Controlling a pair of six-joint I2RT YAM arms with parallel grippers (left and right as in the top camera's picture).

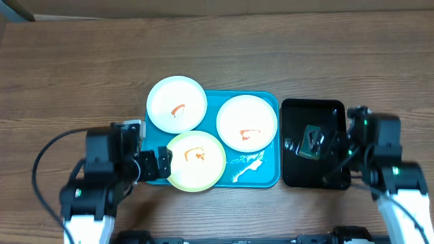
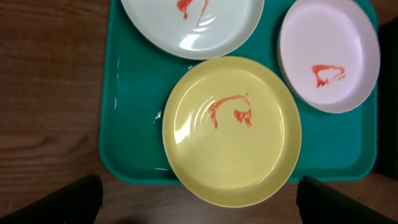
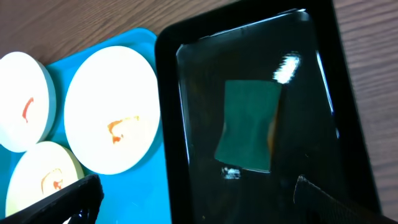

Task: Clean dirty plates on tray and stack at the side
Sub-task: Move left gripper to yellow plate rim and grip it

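From the overhead view I saw the turquoise tray at the centre of the wooden table, carrying all three plates, each marked with an orange-red sauce smear. One white plate sat at the tray's 10 o'clock, overhanging the rim there. The second white plate lay at 2 o'clock, fully inside. The yellow-green plate was at 7 o'clock, its edge past the near rim and touching or just beside both white ones. My left gripper sat at the 9 o'clock side of that plate, fingers spread wide and holding nothing. At the tray's 3 o'clock stood a black tray with a green sponge lying in it. My right gripper hung over that black tray, fingers likewise apart and empty, the sponge at its 9 o'clock.
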